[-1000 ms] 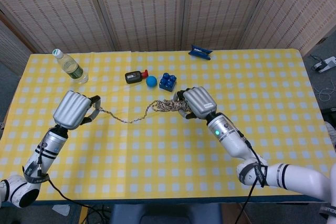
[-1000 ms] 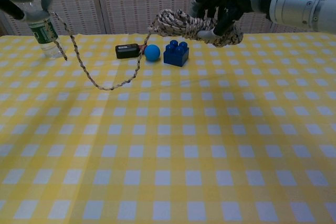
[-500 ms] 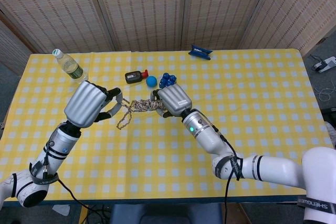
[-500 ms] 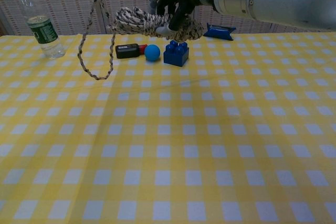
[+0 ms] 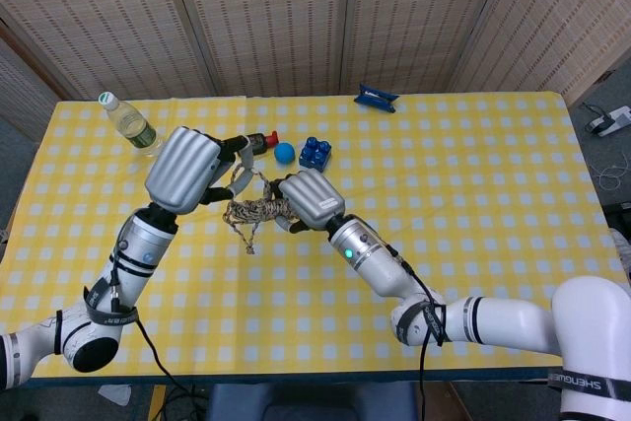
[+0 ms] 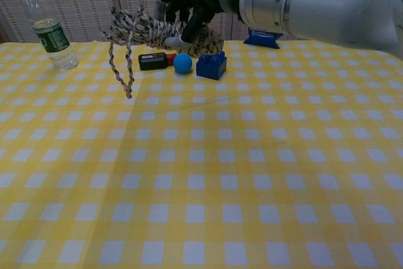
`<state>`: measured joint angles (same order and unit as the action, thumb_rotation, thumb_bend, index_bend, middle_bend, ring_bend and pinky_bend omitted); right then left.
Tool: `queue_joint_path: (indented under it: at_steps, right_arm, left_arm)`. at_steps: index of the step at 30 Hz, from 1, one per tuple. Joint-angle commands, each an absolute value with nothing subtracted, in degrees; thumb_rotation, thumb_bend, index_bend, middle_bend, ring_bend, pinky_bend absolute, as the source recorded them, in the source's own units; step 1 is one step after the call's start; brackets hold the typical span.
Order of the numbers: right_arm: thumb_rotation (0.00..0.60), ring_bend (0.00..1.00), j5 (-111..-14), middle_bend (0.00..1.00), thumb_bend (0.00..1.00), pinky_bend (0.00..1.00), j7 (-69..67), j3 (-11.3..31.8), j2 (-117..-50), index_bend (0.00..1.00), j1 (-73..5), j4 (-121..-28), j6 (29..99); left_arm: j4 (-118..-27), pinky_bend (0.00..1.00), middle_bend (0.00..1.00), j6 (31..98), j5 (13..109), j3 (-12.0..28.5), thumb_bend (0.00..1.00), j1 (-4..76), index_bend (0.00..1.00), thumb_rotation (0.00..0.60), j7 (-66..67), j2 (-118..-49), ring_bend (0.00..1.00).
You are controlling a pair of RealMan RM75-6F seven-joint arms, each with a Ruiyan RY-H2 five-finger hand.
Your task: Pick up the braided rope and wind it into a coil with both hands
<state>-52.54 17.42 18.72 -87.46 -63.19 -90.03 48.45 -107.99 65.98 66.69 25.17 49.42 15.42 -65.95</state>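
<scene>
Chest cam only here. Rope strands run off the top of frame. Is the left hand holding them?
Observer: Yes. Head view shows the left hand holding them up, just left of the braided rope coil.
Operator: How close to the right hand?
Observer: Close. The right hand grips the coil from the other side; only the coil lies between them.
Operator: Left hand clear of the bottle?
Observer: Yes, the bottle stands apart, further left and back.

The left hand (image 5: 185, 170) is raised, fingers curled and pinching a strand of the speckled braided rope (image 5: 251, 212). The right hand (image 5: 309, 199), close beside it, grips the rope's wound bundle, its forearm reaching in from the lower right.
</scene>
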Motion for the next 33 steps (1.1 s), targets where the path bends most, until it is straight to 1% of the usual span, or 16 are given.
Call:
queue_joint_path:
  at_steps: [1,8,12,15,23,28,33]
  right_arm:
    - [0.600,0.45,-56.68,0.52,0.50,0.48,13.33,17.72,-88.04,0.62,-61.57,-89.30,48.68]
    - [0.600,0.45,-65.13,0.52,0.50,0.48,5.71,17.24,-89.55,0.63,-60.25,-87.09,49.82]
    - [0.600,0.45,-69.68,0.52,0.50,0.48,1.28,16.61,-89.88,0.63,-59.18,-86.35,51.22]
    - [0.600,0.45,-73.59,0.52,0.50,0.48,-3.11,16.20,-90.50,0.64,-57.97,-85.17,53.69]
    - [0.600,0.45,-81.79,0.52,0.49,0.48,-14.94,15.10,-93.07,0.65,-54.76,-79.76,61.89]
    - [0.600,0.45,-84.35,0.53,0.48,0.48,-20.03,15.28,-94.27,0.66,-53.37,-77.18,66.23]
    - [0.600,0.45,-85.21,0.53,0.48,0.48,-21.84,16.19,-95.04,0.66,-52.33,-75.29,69.67]
  left_arm:
    - [-105.62,1.00,0.96,64.85,61.07,26.94,0.38,51.73,0.72,0.600,17.85,-67.54,0.87]
    - [-103.34,1.00,0.96,62.46,52.48,28.21,0.38,55.32,0.72,0.600,20.25,-69.15,0.87]
    - [-101.95,1.00,0.96,62.03,48.24,27.97,0.38,57.19,0.72,0.600,23.20,-69.85,0.87]
    - [-100.52,1.00,0.96,62.08,45.06,27.43,0.38,58.16,0.72,0.600,25.30,-70.34,0.87]
    - [-97.58,1.00,0.96,61.75,38.00,25.07,0.38,58.92,0.72,0.600,29.02,-70.34,0.87]
    - [-96.53,1.00,0.96,61.89,36.11,23.31,0.38,58.61,0.72,0.600,30.31,-70.25,0.87]
    - [-97.55,1.00,0.96,62.82,36.82,20.10,0.38,56.90,0.72,0.600,31.53,-69.60,0.87]
